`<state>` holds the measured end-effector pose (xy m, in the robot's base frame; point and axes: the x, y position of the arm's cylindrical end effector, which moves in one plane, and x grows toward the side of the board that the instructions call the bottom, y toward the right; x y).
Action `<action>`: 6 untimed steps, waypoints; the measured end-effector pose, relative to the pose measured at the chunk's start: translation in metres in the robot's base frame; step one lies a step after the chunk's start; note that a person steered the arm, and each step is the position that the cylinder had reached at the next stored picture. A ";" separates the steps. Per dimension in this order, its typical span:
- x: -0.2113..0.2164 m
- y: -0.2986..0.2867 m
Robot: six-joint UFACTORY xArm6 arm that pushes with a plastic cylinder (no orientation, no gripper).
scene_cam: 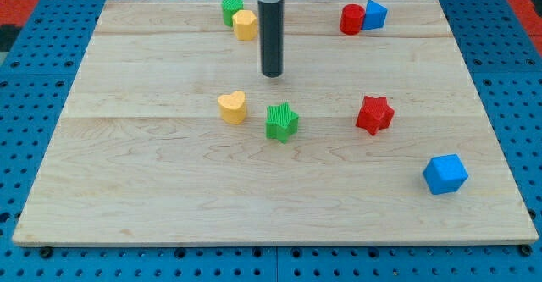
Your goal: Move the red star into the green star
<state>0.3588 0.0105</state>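
The red star [374,114] lies on the wooden board [169,189], right of centre. The green star [282,121] lies near the middle, about a hundred pixels to the view's left of the red star, apart from it. My tip [272,74] stands above the green star toward the view's top, touching no block. It is well to the upper left of the red star.
A yellow heart [232,107] sits just left of the green star. A green block [232,9] and a yellow block [246,25] touch at the top. A red block [352,19] and a blue block [373,14] touch at top right. A blue cube [445,174] lies at lower right.
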 end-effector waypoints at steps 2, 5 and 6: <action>-0.015 0.059; 0.035 0.226; 0.080 0.200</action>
